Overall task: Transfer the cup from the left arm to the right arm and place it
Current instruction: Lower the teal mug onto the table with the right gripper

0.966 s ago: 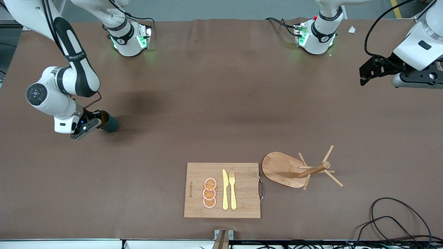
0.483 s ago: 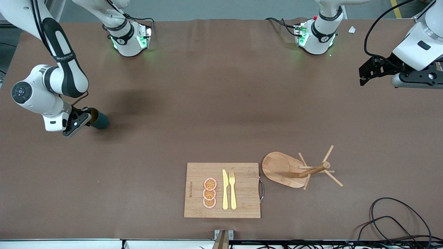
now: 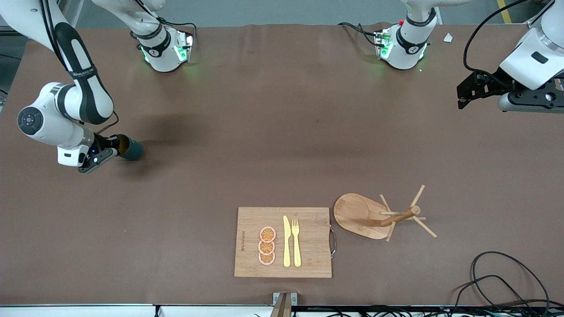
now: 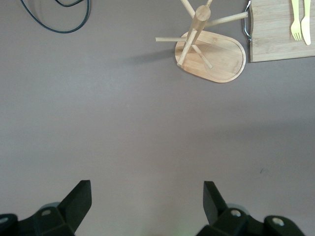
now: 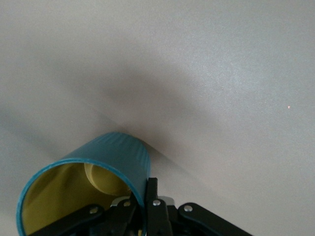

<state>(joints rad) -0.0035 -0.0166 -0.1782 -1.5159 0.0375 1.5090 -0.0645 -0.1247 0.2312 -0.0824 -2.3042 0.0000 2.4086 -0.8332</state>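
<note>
1. Cup (image 3: pixel 130 149) sits tipped in the right gripper (image 3: pixel 115 149), jaws clenched on its rim wall, low over the tabletop (image 3: pixel 273 132) at the right arm's end, likely for set-down.
2. Left gripper (image 3: pixel 467 92) waits, jaws released.

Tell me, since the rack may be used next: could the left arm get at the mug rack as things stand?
Probably yes. The left gripper hangs open and empty over bare table at its own end, and the left wrist view shows nothing between it and the rack. The board lies beside the rack, not across the way.
</note>
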